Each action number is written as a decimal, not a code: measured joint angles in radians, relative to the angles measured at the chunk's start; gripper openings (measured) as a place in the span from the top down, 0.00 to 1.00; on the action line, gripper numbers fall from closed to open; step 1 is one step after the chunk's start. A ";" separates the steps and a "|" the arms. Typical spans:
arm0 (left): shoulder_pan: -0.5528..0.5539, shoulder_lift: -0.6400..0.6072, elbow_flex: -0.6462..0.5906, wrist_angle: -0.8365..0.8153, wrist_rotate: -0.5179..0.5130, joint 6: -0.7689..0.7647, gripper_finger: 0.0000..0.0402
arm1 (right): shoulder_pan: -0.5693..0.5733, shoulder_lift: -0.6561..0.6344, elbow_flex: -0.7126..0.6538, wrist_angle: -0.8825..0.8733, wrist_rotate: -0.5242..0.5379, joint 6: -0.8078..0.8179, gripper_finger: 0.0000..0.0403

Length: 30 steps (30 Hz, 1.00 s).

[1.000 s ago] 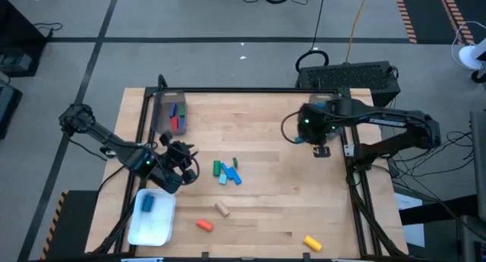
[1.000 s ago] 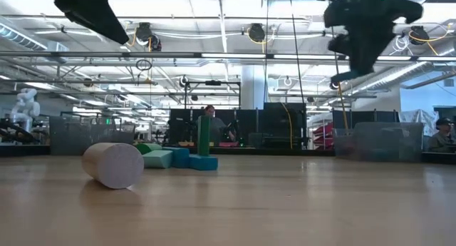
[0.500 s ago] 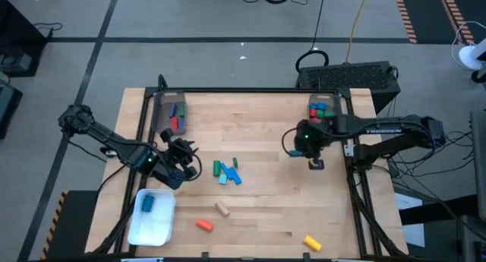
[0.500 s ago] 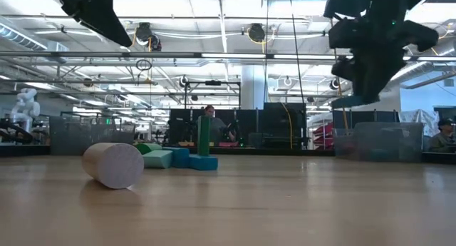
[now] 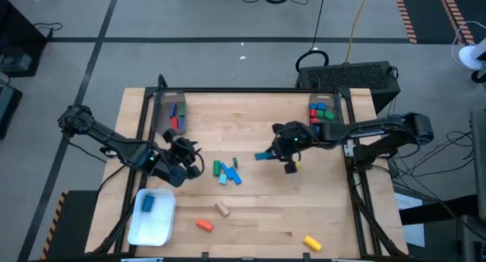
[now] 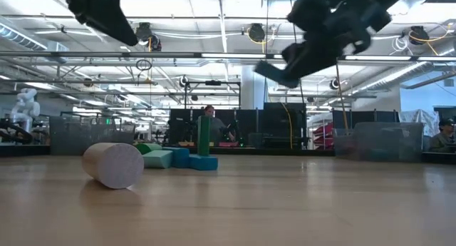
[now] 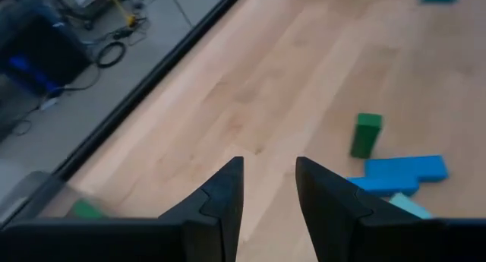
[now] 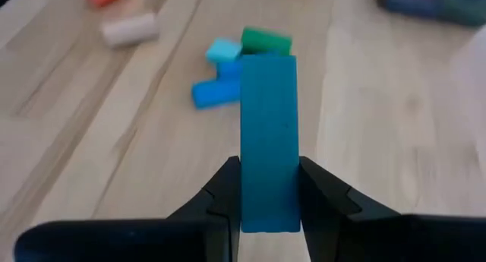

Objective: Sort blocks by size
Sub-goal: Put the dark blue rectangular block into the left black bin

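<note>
The right claw [image 8: 264,194] hung in the air over the middle of the table [image 5: 258,216], clamped on a long teal bar [image 8: 267,140]. The bar stuck straight out past the fingers, its long side pointing toward the little pile of blocks [image 5: 226,171] on the wood. That pile lay between the two arms, closer to the left claw [image 7: 267,194]. The left claw hovered just beside the pile with its fingers a little apart and nothing between them. More blocks sat in a bin [image 5: 325,110] at the far right edge, but the bar was on its way to the left claw.
</note>
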 joint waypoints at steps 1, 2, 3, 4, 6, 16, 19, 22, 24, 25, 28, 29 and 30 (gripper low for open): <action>0.006 0.007 0.000 0.028 0.012 0.023 0.70 | -0.001 0.019 0.000 0.042 0.000 -0.001 0.80; 0.011 0.015 0.000 0.059 0.022 0.049 0.70 | -0.001 0.041 0.000 0.087 0.000 0.000 0.80; 0.014 0.024 0.000 0.084 0.028 0.071 0.69 | -0.001 0.059 0.000 0.131 0.000 -0.001 0.80; 0.018 0.035 0.000 0.107 0.030 0.093 0.69 | -0.001 0.075 0.000 0.170 0.000 -0.002 0.80; 0.031 0.061 0.000 0.165 0.045 0.145 0.67 | -0.001 0.104 0.000 0.243 0.001 -0.001 0.80; 0.137 0.207 0.000 0.438 0.122 0.418 0.39 | 0.000 0.187 0.000 0.441 0.001 0.002 0.80; 0.175 0.251 0.000 0.523 0.128 0.483 0.32 | 0.000 0.187 0.000 0.448 0.004 0.002 0.80; 0.208 0.285 0.000 0.586 0.139 0.525 0.26 | 0.000 0.187 0.000 0.461 0.022 0.002 0.80; 0.228 0.301 0.000 0.626 0.158 0.557 0.25 | -0.001 0.187 0.000 0.483 0.031 0.002 0.80; 0.237 0.310 0.000 0.651 0.170 0.569 0.24 | -0.001 0.187 0.001 0.492 0.031 0.001 0.80; 0.256 0.329 0.000 0.737 0.202 0.623 0.24 | -0.001 0.187 0.001 0.494 0.031 -0.003 0.80; 0.261 0.335 0.000 0.776 0.219 0.644 0.24 | -0.001 0.187 0.001 0.495 0.031 -0.003 0.80; 0.263 0.341 0.000 0.816 0.233 0.665 0.24 | -0.001 0.187 0.001 0.495 0.032 -0.003 0.80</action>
